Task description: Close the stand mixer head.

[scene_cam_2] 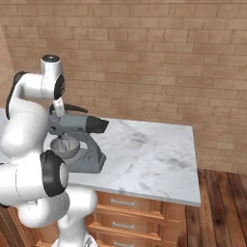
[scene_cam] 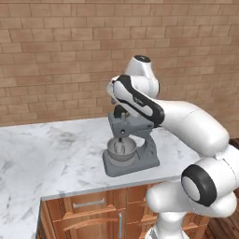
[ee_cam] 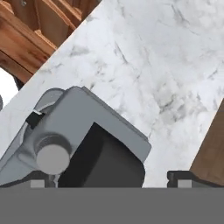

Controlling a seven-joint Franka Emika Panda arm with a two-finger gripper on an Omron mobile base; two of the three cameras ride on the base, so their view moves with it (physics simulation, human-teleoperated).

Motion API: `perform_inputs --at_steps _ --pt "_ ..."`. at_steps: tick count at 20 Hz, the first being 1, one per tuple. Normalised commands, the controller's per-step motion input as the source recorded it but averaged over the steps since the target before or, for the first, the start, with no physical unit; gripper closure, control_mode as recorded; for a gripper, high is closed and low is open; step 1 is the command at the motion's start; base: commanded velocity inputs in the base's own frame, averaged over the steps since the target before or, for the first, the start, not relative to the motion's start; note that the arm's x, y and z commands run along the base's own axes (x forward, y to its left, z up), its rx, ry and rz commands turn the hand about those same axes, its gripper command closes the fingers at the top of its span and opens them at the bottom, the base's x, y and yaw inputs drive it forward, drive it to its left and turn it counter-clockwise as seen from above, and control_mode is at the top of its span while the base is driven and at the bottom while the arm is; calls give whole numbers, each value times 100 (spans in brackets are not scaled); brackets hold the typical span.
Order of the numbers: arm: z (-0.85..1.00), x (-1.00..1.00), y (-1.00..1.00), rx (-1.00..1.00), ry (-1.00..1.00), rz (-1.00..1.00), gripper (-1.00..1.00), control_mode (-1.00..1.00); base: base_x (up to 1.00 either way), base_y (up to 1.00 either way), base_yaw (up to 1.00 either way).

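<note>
The grey stand mixer stands on the marble counter [scene_cam: 56, 158]. Its matte-grey stand mixer head [scene_cam_2: 75, 124] lies about level over the steel bowl [scene_cam_2: 64, 147], black rear cap [scene_cam_2: 99, 126] pointing right. My gripper [scene_cam_2: 61, 112] hangs right over the head's front half; I cannot tell whether it touches. In the hand view the fingertips [ee_cam: 39, 181] stand far apart at the bottom edge, so the gripper [ee_cam: 111, 180] is open, with the black cap [ee_cam: 105, 162] and grey head [ee_cam: 109, 116] below. In the left base view my forearm hides only the rear part of the head [scene_cam: 127, 125].
A brick wall [scene_cam_2: 159, 58] runs behind the counter. Wooden drawers [scene_cam: 93, 210] sit under the counter's front edge. The counter ends at the right [scene_cam_2: 193, 164], over wood floor [scene_cam_2: 222, 212]. Bare marble spreads left of the mixer [scene_cam: 42, 149] and right of it [scene_cam_2: 149, 154].
</note>
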Motion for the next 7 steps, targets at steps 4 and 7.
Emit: perform_inputs --at_steps 4,7 --pt "92 0 92 -12 -24 35 -100 -100 0 0 0" --pt "100 0 72 -21 -19 44 -100 -100 0 0 0"
